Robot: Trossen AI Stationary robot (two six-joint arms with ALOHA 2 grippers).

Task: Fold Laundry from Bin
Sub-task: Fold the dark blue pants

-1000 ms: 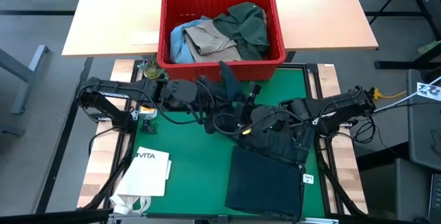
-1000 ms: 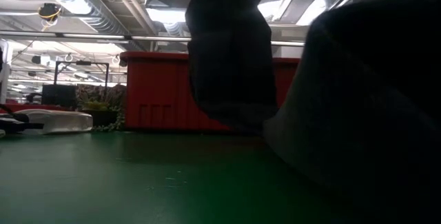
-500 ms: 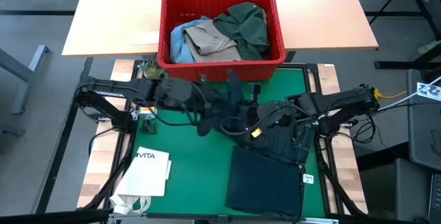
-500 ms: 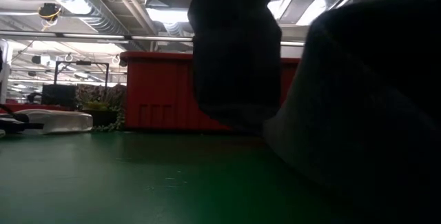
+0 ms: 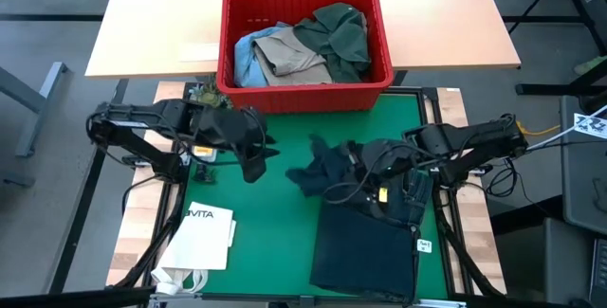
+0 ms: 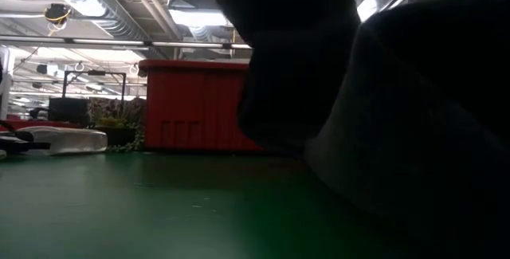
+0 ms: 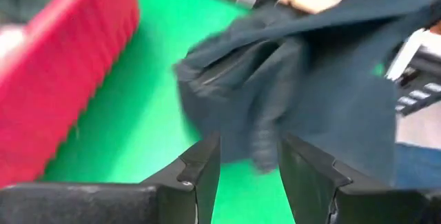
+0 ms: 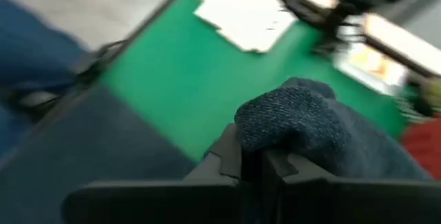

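Trousers [image 5: 365, 242], dark navy-grey, lie on the right half of the green mat [image 5: 275, 223]: a flat folded part reaches the mat's near edge, and a bunched end rises toward the mat's middle. The right gripper [image 8: 251, 156] has its fingers pressed together on that bunched end, a fold of blue-grey cloth caught between them; from above the grip itself is hidden under cloth and cables. The left gripper [image 7: 248, 158] sits on the mat's left side, fingers apart with nothing between them, the bunched cloth just ahead of it but not touching. In the low view dark cloth fills the right and upper middle, so neither gripper can be made out there.

The red bin [image 5: 305, 95] stands at the mat's far edge, holding a dark green shirt [image 5: 340, 33], a khaki garment [image 5: 289, 54] and light blue denim [image 5: 245, 57]; what lies under them is hidden. A white paper bag [image 5: 201, 237] lies at the mat's near left corner, partly over the edge. Bare mat lies open between the two grippers and across the near left, up to the bag
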